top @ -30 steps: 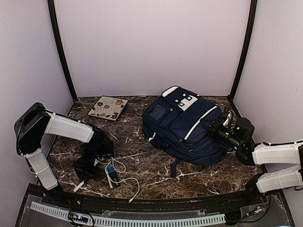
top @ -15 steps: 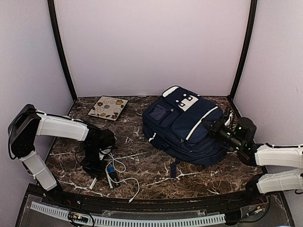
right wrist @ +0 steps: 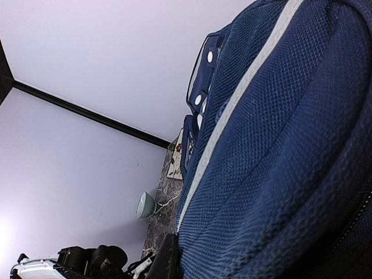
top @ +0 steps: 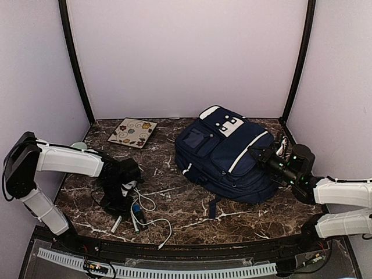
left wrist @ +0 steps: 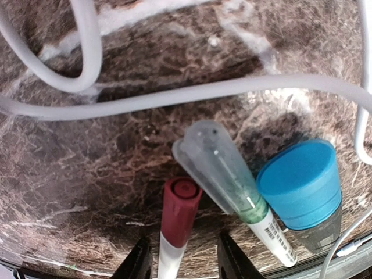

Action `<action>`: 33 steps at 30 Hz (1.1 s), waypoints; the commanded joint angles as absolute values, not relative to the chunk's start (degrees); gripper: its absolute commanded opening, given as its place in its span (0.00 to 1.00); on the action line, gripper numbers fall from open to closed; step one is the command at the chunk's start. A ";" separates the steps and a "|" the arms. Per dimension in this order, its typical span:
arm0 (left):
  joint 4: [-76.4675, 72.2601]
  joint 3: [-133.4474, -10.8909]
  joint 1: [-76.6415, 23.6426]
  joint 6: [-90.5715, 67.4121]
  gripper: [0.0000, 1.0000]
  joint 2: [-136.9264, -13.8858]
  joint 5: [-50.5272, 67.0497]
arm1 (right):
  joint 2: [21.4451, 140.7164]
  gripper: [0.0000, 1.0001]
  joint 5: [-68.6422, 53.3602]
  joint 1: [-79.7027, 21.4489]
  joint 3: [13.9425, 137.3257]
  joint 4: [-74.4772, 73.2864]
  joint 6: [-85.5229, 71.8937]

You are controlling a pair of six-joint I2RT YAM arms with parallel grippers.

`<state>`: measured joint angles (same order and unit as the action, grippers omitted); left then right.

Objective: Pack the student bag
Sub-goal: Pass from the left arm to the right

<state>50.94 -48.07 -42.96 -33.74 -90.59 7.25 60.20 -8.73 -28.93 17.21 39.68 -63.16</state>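
1. Step in hand looks like gathering stationery for the student bag (top: 224,154); the left gripper (left wrist: 185,263) is down at the near left of the worktop (top: 186,200); its jaws are partly apart and straddle a red-capped marker (left wrist: 179,212), not squeezing it as far as I can see.
2. Just beside that marker lie a clear-capped pen (left wrist: 224,174) and a blue-capped thing (left wrist: 302,183), with a white cable (left wrist: 174,96) looping close by; so the next move, I reckon, calls for closing on the marker alone without dragging the pen along.
3. The right gripper (top: 257,153) sits against the right side of the bag with its jaws closed; whether they pinch fabric or a zip pull, can't tell.
4. The bag lies flat at centre-right, toward the far wall; no open mouth shows and nothing is visible inside; it probably needs opening before anything goes in.
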 commanded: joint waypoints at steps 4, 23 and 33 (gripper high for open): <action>51.57 -42.54 -43.48 -33.73 0.38 -92.23 6.74 | 59.05 0.04 -9.60 -28.81 17.75 42.32 -62.48; 49.03 -41.83 -45.18 -34.52 0.24 -86.91 3.45 | 58.29 0.03 -8.60 -28.74 18.31 40.71 -61.00; 53.81 -43.50 -45.26 -35.44 0.00 -85.33 5.30 | 57.61 0.03 -8.04 -28.48 18.43 40.05 -60.54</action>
